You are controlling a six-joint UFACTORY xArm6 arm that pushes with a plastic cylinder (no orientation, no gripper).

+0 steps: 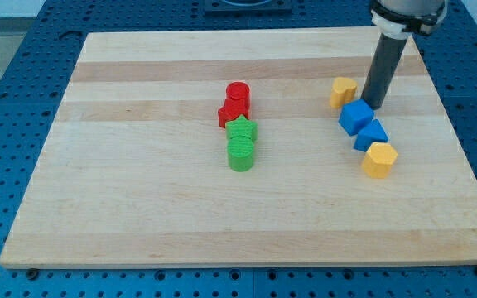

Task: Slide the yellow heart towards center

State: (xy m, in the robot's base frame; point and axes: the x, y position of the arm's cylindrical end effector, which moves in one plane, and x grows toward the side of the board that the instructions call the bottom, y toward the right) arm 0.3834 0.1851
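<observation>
Toward the view's upper right, the yellow heart [343, 90] is located, with my tip [374, 106] just beside its right and touching the blue cube [356, 116]. No claw is fitted; no writing is legible.

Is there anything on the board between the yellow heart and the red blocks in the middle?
No. In the camera view, only bare wood lies between the yellow heart and the red blocks. My tip is on the heart's other side.

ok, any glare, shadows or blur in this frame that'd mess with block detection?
Camera view: even, soft light, no glare on the wooden board. Blocks are sharp, with only faint shadows. My tip sits right of the yellow heart, by the blue cube, dark but crisp. The rod's mount is cut off at the view's top.
</observation>
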